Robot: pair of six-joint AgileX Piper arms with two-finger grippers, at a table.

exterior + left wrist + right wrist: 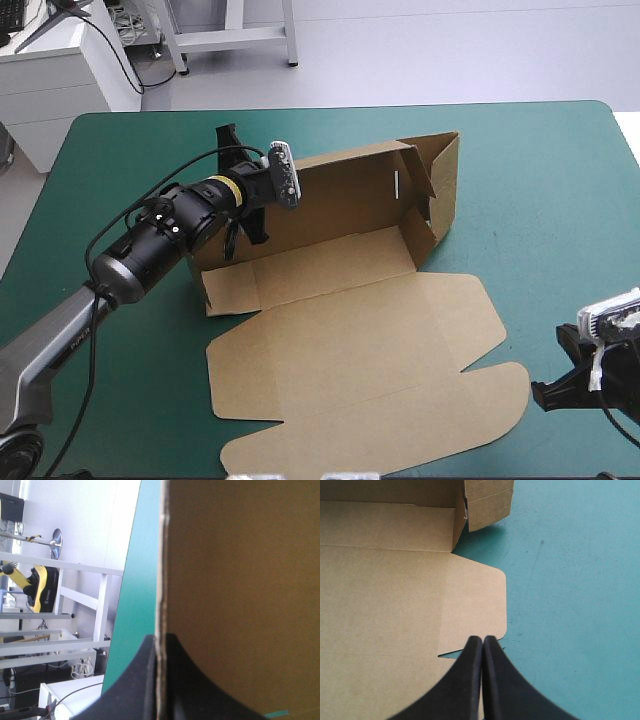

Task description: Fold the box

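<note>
Two black right fingers (467, 680) press together in a pointed arch, holding nothing, over the teal-green tabletop (560, 200) near its near right corner, just beside the rounded side flap of the lid. Past them the brown box (350, 340) lies mid-tabletop, its lid flat toward the near edge, its back wall and right end wall raised. Farthest off, the left fingers (192, 695) pinch the back wall's left end, the board's edge between them.

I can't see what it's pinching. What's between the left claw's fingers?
A standing wall of the box: its brown edge runs between the black fingers of the left claw. The left wrist view shows it.
</note>
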